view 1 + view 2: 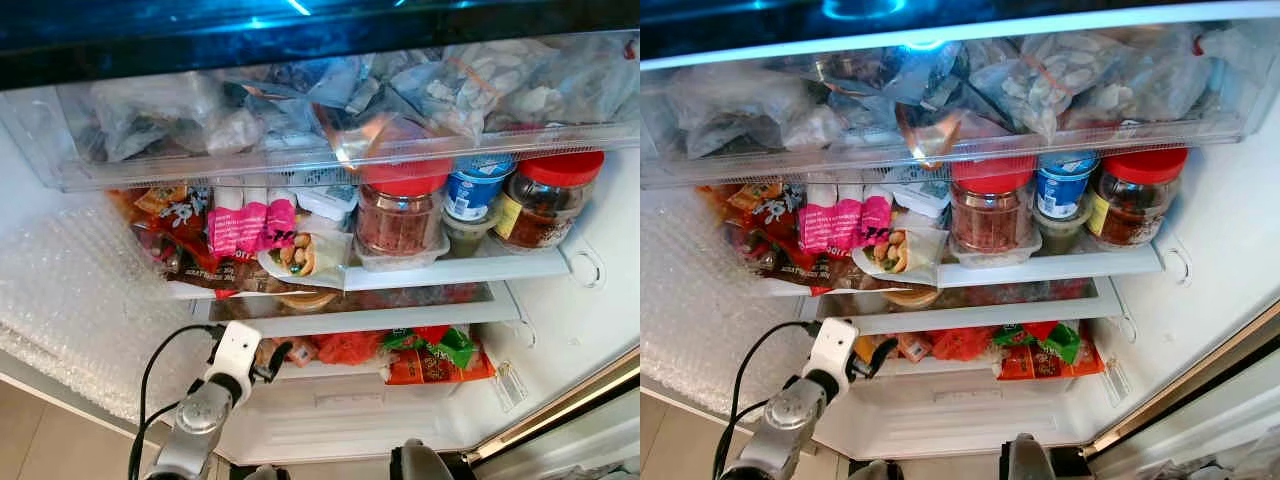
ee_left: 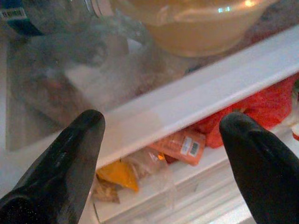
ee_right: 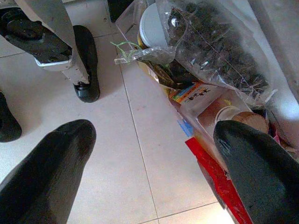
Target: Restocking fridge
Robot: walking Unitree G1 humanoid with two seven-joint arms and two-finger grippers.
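The fridge stands open before me. My left gripper (image 1: 272, 358) is open and empty, raised at the front edge of a white shelf (image 2: 196, 98). Just below that edge lie an orange packet (image 2: 180, 144) and a red bag (image 2: 266, 107); above it sits a clear bowl (image 2: 201, 23) of pale food. My right gripper (image 3: 154, 158) hangs low and open over the tiled floor, beside a pile of groceries: a clear bag of dark contents (image 3: 219, 46), a boxed jar (image 3: 229, 116) and a red packet (image 3: 219, 186).
The middle shelf holds red-lidded jars (image 1: 402, 210), a blue-lidded tub (image 1: 470, 190), a pink packet (image 1: 245, 225) and a wrap (image 1: 300, 255). A clear drawer (image 1: 200, 170) of bagged food runs above. Bubble wrap (image 1: 70, 300) lines the left wall. My foot (image 3: 86, 65) stands near the groceries.
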